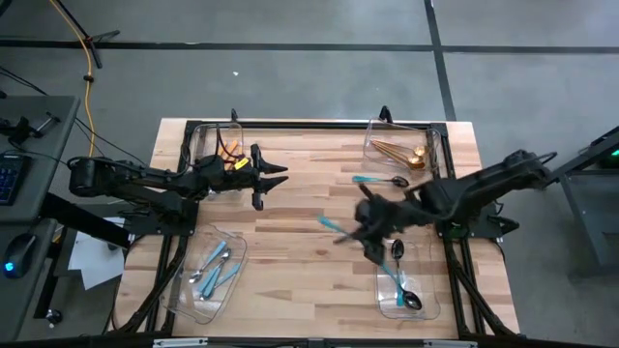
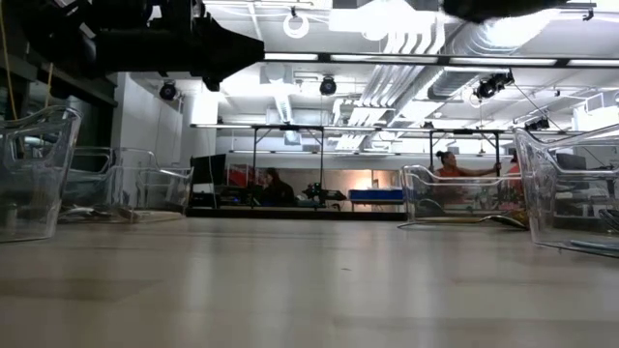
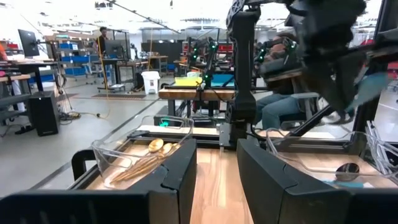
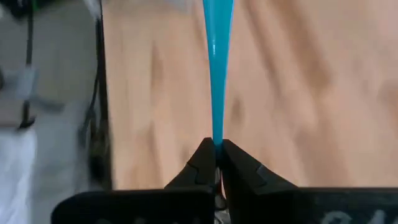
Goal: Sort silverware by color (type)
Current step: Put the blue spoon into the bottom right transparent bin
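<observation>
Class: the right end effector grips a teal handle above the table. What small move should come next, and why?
Probably carry the teal-handled piece right and toward the near-right bin, then release. The right end effector is shut on it over bare wood, and that bin already holds teal-handled black pieces.

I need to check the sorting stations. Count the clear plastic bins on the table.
4, one near each table corner: far-left bin, far-right bin with gold pieces, near-left bin with light-blue pieces, near-right bin with teal-and-black pieces.

Robotics lab; workbenches, monitors, exposed ceiling ducts.
</observation>
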Robot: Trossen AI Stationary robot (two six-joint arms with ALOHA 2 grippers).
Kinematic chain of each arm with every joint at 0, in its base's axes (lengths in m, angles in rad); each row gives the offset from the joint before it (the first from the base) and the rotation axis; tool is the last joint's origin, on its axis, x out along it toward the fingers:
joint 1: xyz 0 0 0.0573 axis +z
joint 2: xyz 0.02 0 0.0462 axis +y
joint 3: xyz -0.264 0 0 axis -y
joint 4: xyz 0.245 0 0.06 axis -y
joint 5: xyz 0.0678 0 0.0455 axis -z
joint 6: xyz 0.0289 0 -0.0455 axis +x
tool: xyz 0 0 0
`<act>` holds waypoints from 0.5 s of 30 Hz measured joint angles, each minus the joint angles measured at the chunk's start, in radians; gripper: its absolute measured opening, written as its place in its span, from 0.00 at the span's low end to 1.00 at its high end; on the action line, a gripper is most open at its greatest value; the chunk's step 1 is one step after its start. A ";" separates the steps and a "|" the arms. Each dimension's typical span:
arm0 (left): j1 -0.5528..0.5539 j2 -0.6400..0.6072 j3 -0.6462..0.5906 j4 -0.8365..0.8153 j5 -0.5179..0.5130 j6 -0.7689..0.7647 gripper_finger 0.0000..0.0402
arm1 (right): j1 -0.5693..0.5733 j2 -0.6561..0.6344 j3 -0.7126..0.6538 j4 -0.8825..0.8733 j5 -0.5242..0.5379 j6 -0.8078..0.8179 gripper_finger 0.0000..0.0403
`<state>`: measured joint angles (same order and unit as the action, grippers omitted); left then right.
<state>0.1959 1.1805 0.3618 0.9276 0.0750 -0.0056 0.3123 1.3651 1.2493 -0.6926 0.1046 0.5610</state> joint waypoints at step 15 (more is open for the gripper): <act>0.000 -0.001 0.000 0.007 -0.007 0.050 0.26 | 0.338 0.000 -0.109 -0.460 -0.243 0.843 0.00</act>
<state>0.1959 1.1797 0.3618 0.9345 0.0681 0.0443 0.6505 1.3651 1.1401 -1.1525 -0.1381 1.4038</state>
